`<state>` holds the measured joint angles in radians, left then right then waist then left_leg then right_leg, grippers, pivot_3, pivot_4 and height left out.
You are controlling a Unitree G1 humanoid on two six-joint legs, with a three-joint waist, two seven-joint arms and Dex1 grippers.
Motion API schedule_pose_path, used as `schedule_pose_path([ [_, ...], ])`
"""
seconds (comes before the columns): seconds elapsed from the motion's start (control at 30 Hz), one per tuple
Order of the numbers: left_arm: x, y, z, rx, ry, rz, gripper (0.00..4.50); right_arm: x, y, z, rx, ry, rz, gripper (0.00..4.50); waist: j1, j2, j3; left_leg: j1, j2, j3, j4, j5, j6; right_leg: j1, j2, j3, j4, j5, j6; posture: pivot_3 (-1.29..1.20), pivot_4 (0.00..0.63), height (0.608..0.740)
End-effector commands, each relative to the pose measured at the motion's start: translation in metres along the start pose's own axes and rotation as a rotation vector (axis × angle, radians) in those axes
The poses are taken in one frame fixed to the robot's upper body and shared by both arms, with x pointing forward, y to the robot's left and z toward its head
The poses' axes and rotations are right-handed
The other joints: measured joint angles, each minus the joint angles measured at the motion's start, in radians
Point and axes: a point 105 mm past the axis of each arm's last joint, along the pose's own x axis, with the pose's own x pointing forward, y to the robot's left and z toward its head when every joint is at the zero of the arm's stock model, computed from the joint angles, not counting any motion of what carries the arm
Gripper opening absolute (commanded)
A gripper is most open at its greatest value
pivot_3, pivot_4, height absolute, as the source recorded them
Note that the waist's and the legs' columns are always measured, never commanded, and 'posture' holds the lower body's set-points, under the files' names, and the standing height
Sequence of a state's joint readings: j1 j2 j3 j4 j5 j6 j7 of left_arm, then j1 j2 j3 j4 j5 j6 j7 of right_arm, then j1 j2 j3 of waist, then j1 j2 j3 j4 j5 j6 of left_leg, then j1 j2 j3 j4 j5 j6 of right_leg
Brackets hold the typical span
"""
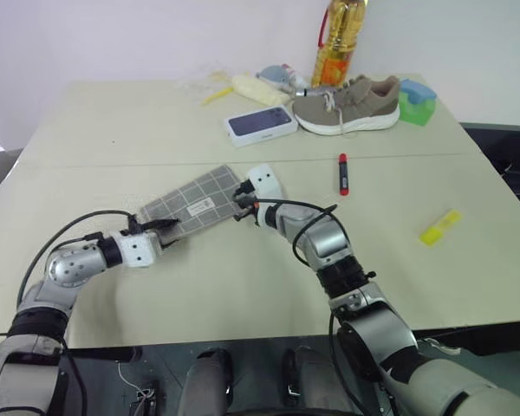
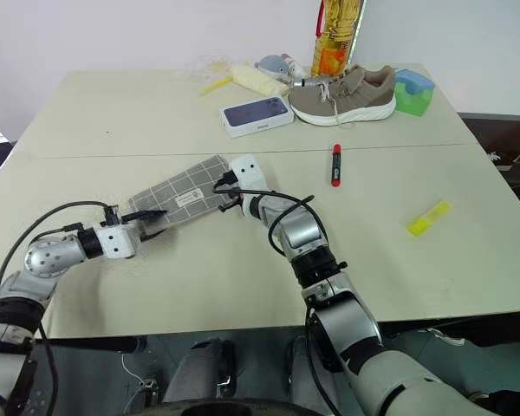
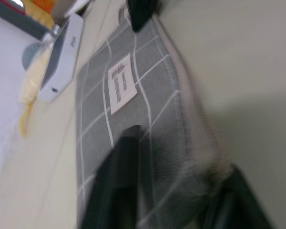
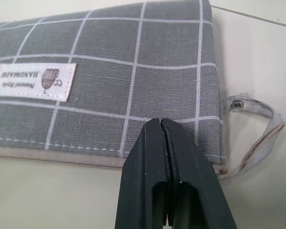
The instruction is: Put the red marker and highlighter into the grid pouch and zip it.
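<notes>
I've got the grid pouch (image 1: 193,203) flat on the pale table (image 1: 243,286), left of centre: woven grey fabric, white grid lines, a small white stitched label in the middle, and a greyish fabric pull loop (image 4: 257,129) at its right end. My left gripper (image 1: 166,227) is closing on the pouch's near-left corner, one black finger on top of the cloth and one at the edge below, the fabric bunching a little there. My right gripper (image 4: 167,143) is pressed fully together, smooth black fingertips meeting right at the zipper edge beside the loop; whether they pinch anything, I can't tell. The red marker (image 1: 342,172), slim with a dark barrel, lies well to the right. The chunky translucent yellow highlighter (image 1: 439,227) sits farther right still. At the back edge: a white phone box (image 1: 260,124) and a tan mesh sneaker (image 1: 347,105).
</notes>
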<state>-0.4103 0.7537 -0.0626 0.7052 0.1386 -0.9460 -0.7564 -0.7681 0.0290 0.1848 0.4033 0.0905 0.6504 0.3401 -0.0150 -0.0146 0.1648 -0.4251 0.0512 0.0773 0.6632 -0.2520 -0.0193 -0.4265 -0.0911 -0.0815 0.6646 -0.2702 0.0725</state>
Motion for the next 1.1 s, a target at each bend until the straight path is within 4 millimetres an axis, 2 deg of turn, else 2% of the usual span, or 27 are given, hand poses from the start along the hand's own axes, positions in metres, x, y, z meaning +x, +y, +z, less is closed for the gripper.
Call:
schedule_pose_path([
  [0.03, 0.001, -0.008, 0.001, -0.010, -0.016, -0.027, 0.07, -0.001, 0.002, -0.001, -0.002, 0.002, 0.000, 0.00, -0.002, 0.000, 0.000, 0.000, 0.000, 0.000, 0.000, 0.000, 0.000, 0.000, 0.000, 0.000, 0.000, 0.000, 0.000, 0.00, 0.150, 0.724],
  [0.2, -0.002, 0.001, 0.001, -0.082, -0.025, 0.035, 0.07, -0.007, -0.012, 0.016, -0.032, -0.079, -0.055, 0.00, -0.004, 0.000, 0.000, 0.000, 0.000, 0.000, 0.000, 0.000, 0.000, 0.000, 0.000, 0.000, 0.000, 0.000, 0.000, 0.00, 0.150, 0.724],
  [0.33, 0.003, 0.009, 0.014, -0.184, -0.071, 0.097, 0.07, -0.029, -0.033, 0.038, -0.021, -0.184, -0.086, 0.00, -0.001, 0.001, 0.001, -0.001, 0.001, 0.000, 0.000, 0.000, 0.000, 0.000, 0.000, 0.000, 0.000, 0.000, 0.000, 0.00, 0.150, 0.724],
  [0.43, 0.008, 0.013, 0.028, -0.269, -0.106, 0.125, 0.00, -0.050, -0.045, 0.047, -0.071, -0.218, -0.095, 0.92, 0.002, 0.000, 0.001, -0.002, 0.001, -0.001, 0.000, 0.000, 0.000, 0.000, -0.001, 0.000, -0.001, 0.000, 0.000, 0.00, 0.150, 0.724],
  [0.5, 0.011, 0.016, 0.038, -0.311, -0.124, 0.137, 0.00, -0.066, -0.055, 0.050, -0.135, -0.219, -0.118, 2.05, -0.001, 0.000, 0.001, -0.002, 0.001, -0.001, 0.000, 0.000, 0.000, -0.001, -0.001, 0.000, -0.001, 0.000, 0.001, 0.00, 0.150, 0.724],
  [0.53, 0.013, 0.017, 0.045, -0.341, -0.138, 0.143, 0.00, -0.077, -0.064, 0.051, -0.170, -0.216, -0.140, 2.46, -0.002, 0.000, 0.001, -0.002, 0.001, -0.001, 0.000, 0.000, 0.000, -0.001, -0.001, 0.000, -0.001, 0.000, 0.001, 0.00, 0.150, 0.724],
  [0.6, 0.016, 0.018, 0.055, -0.394, -0.157, 0.150, 0.00, -0.103, -0.077, 0.050, -0.258, -0.209, -0.152, 3.56, 0.001, 0.001, 0.002, -0.001, 0.001, -0.001, 0.000, 0.000, 0.000, -0.001, 0.000, 0.000, -0.001, 0.000, 0.001, 0.00, 0.150, 0.724],
  [0.67, 0.018, 0.019, 0.062, -0.434, -0.168, 0.161, 0.00, -0.123, -0.079, 0.043, -0.312, -0.182, -0.126, 4.46, 0.003, 0.001, 0.002, -0.002, 0.000, -0.001, 0.000, 0.000, 0.000, -0.001, -0.001, 0.000, -0.001, -0.001, 0.002, 0.00, 0.150, 0.724],
  [0.83, 0.024, 0.020, 0.072, -0.495, -0.191, 0.187, 0.00, -0.136, -0.067, 0.027, -0.319, -0.130, -0.053, 4.46, -0.006, 0.001, 0.002, 0.000, 0.001, -0.001, 0.000, 0.000, 0.000, -0.001, 0.003, 0.000, -0.001, -0.001, 0.001, 0.00, 0.150, 0.724],
  [1.0, 0.032, 0.017, 0.078, -0.515, -0.211, 0.185, 0.00, -0.131, -0.063, 0.023, -0.224, -0.137, -0.063, 4.46, 0.002, 0.001, 0.002, 0.000, 0.002, -0.002, 0.000, 0.000, 0.000, 0.000, 0.005, 0.000, -0.001, -0.001, 0.001, 0.00, 0.150, 0.724],
  [1.1, 0.036, 0.014, 0.082, -0.527, -0.225, 0.180, 0.00, -0.123, -0.068, 0.026, -0.159, -0.155, -0.113, 4.46, 0.004, 0.001, 0.002, -0.001, 0.001, -0.001, 0.000, 0.000, 0.000, 0.000, 0.004, 0.001, -0.001, -0.001, 0.001, 0.00, 0.150, 0.724],
])
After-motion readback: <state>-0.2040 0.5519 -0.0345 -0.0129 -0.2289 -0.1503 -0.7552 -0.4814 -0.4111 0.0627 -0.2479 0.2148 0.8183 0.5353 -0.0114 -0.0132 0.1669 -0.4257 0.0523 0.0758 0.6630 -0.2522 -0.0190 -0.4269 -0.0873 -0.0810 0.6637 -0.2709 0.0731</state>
